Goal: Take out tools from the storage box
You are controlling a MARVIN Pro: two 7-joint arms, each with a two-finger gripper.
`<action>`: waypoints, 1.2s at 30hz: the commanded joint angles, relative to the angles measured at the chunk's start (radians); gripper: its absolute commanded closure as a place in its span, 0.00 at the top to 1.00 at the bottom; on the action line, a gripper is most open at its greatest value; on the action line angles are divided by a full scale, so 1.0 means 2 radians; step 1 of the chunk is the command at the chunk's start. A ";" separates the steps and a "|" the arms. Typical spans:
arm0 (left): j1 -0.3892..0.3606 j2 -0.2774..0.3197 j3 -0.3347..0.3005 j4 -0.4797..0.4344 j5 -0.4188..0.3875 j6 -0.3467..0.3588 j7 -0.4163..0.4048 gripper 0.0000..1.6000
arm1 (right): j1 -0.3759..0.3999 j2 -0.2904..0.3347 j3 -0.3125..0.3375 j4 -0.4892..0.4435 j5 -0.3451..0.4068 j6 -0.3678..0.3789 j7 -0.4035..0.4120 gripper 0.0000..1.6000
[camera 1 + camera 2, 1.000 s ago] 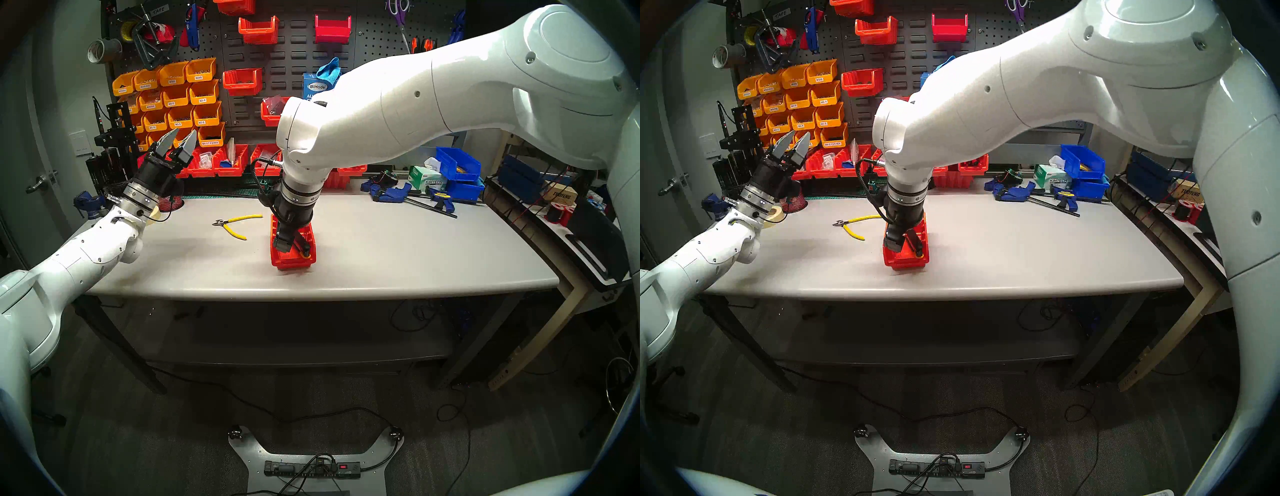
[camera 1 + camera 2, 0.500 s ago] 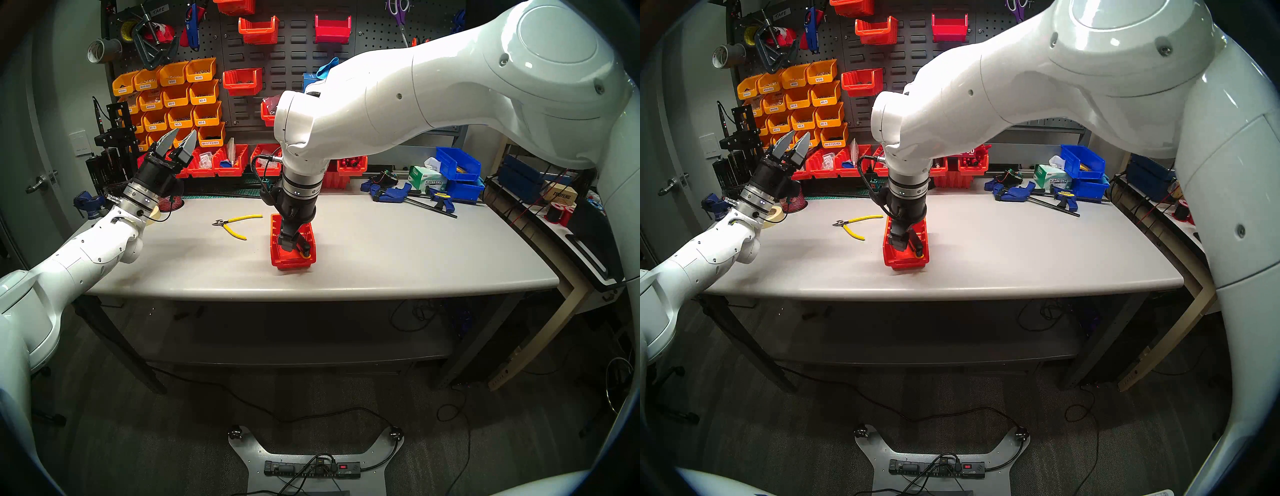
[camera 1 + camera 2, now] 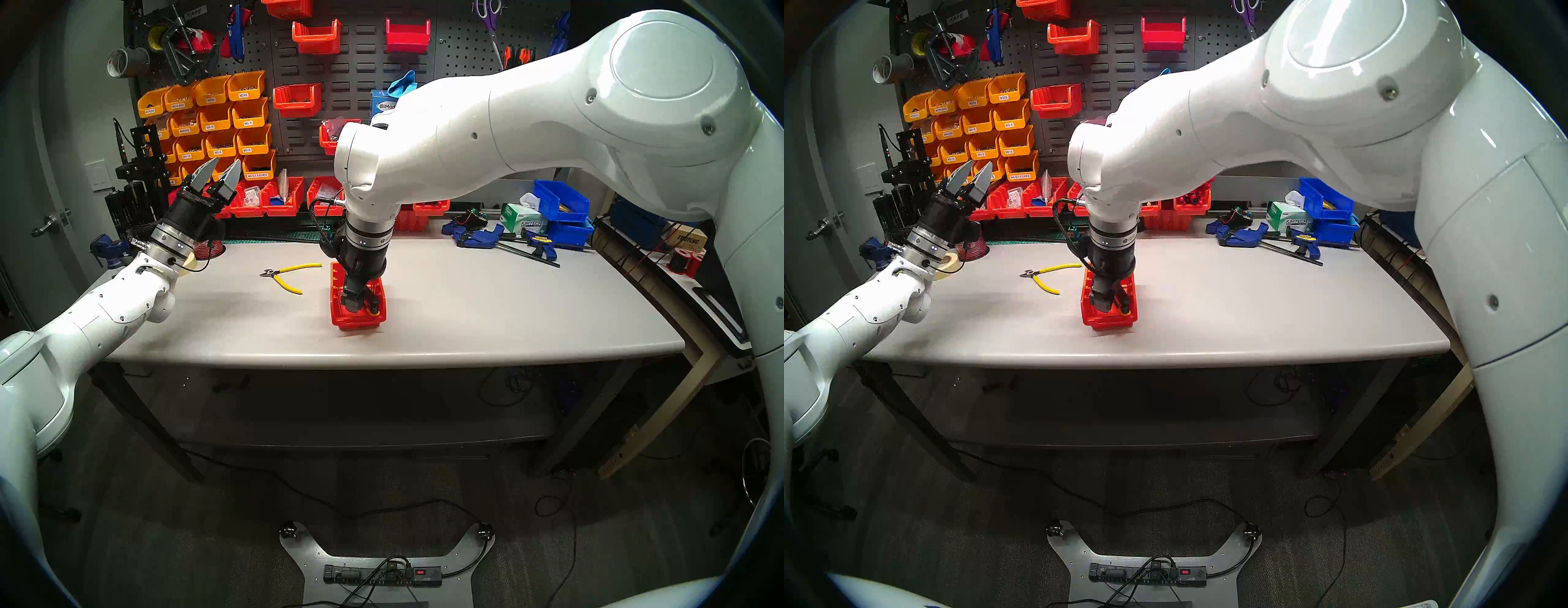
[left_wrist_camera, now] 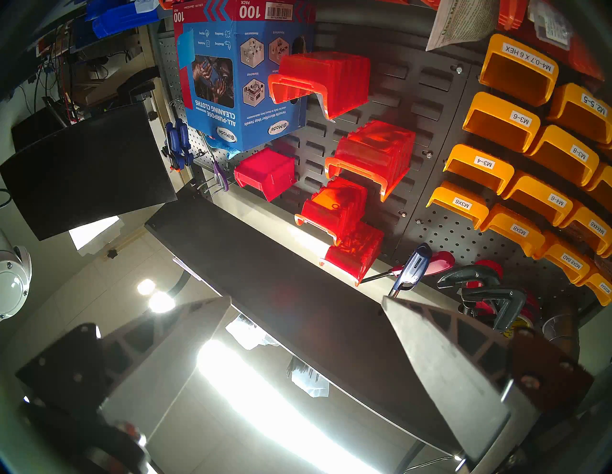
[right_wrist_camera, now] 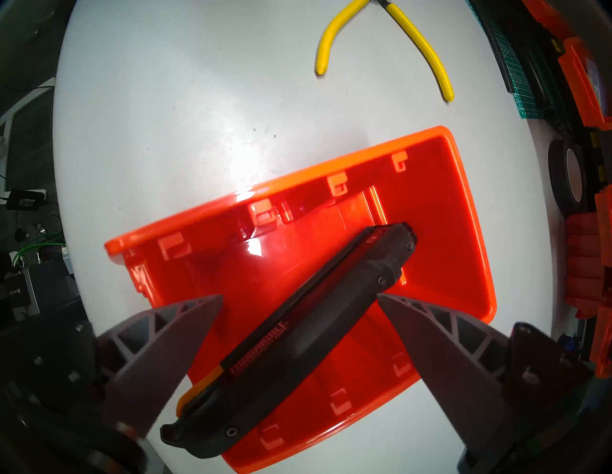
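The red-orange storage box [image 3: 339,316] stands mid-table and also shows in the right wrist view [image 5: 463,231]. A black knife-like tool with an orange tip [image 5: 314,331] lies diagonally inside it. My right gripper [image 5: 299,297] is open and reaches down into the box [image 3: 1090,316], with one finger on each side of the tool and not closed on it. One pair of yellow-handled cutters [image 3: 286,275] lies on the table left of the box. A second pair is not in view. My left gripper [image 3: 222,165] is open and empty, raised at the far left.
Blue clamps [image 3: 479,235], a tissue box [image 3: 524,218] and blue bins [image 3: 562,204] sit at the back right. Red bins [image 3: 280,197] line the table's back edge below a pegboard of yellow-orange bins [image 3: 212,123]. My left gripper [image 4: 306,298] points at that wall.
My right gripper has shifted slightly right inside the box, over the black tool, and the right elbow has dropped. The left arm has not moved.
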 commanded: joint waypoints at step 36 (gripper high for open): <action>-0.008 0.000 -0.004 0.000 -0.001 0.001 -0.001 1.00 | 0.020 -0.008 -0.005 0.007 -0.036 -0.055 -0.016 0.00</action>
